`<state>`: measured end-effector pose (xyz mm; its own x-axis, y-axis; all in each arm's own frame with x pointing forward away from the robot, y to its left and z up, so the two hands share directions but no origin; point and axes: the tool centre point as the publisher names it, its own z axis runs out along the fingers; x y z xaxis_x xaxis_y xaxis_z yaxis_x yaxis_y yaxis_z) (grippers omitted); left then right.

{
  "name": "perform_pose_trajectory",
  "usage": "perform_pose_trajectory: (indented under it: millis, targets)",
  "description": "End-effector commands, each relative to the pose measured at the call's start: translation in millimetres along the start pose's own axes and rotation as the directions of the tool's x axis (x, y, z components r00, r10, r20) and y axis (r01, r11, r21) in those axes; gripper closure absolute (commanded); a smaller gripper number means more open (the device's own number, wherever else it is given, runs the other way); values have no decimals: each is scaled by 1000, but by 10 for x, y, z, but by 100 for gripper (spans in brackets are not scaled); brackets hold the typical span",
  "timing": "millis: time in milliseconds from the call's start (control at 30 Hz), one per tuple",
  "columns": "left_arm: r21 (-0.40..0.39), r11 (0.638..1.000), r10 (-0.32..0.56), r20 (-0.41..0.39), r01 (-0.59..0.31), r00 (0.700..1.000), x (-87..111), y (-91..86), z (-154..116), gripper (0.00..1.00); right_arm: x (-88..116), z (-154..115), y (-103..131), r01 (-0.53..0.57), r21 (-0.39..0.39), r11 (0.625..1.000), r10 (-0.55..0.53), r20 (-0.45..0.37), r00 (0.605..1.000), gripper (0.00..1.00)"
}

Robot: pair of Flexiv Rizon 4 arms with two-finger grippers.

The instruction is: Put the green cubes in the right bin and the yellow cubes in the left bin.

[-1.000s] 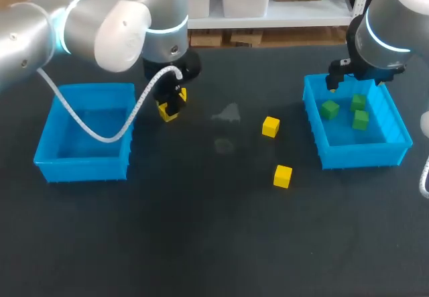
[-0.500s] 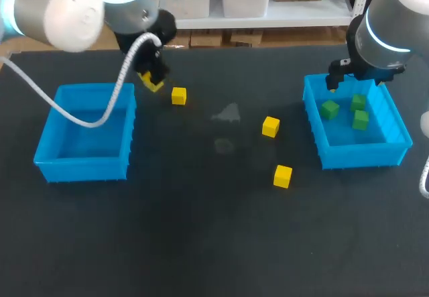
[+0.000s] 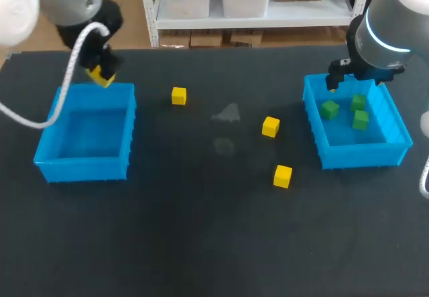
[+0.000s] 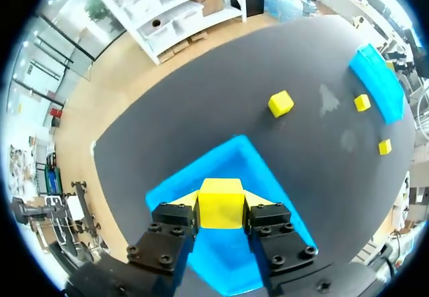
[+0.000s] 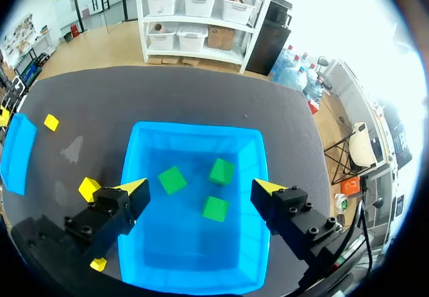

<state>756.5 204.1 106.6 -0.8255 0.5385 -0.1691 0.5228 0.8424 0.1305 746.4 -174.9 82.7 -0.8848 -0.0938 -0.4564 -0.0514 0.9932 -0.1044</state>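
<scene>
Black table (image 3: 201, 243): left bin (image 3: 80, 166) at 9 o'clock, right bin (image 3: 365, 155) at 3. Yellow far cube (image 3: 178, 96) lies at 11, mid cube (image 3: 270, 127) at 2, near cube (image 3: 282, 176) at 3.

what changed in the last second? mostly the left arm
The left claw, shut on a yellow cube, rose off the table and carried it leftward to above the left bin's far rim. Unmoved: the right claw, open over the right bin, its three green cubes, and three loose yellow cubes.

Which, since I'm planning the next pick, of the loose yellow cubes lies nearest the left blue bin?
The yellow cube farthest back; the other two yellow cubes lie nearer the right blue bin.
</scene>
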Motion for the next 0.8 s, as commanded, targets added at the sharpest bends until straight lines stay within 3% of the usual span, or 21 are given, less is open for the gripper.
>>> perform_pose_trajectory:
  millis: [33,133,167,200,233,467,800]
  targets:
    - [5,1000,-12,96,11,995,224,12,17,100,6,-5,-7,0,-1,1000,0,1,1000,0]
    - [-5,1000,-8,66,9,998,331,20,98,99,6,-5,-7,0,-1,1000,0,1,1000,0]
    - [-1,1000,-6,57,6,998,366,7,120,72,6,-5,-7,0,-1,1000,0,1,1000,0]
    - [2,1000,-2,47,2,999,398,-7,141,10,6,-5,-7,0,-1,1000,0,1,1000,0]
    - [3,1000,-2,41,2,999,423,-15,161,0,6,-5,-7,0,-1,1000,0,1,1000,0]
    - [14,1000,12,23,-13,1000,456,-30,203,0,6,-5,-7,0,-1,1000,0,1,1000,0]
    - [29,990,134,77,-137,988,112,-118,44,0,6,-5,-7,0,-1,1000,0,1,1000,0]
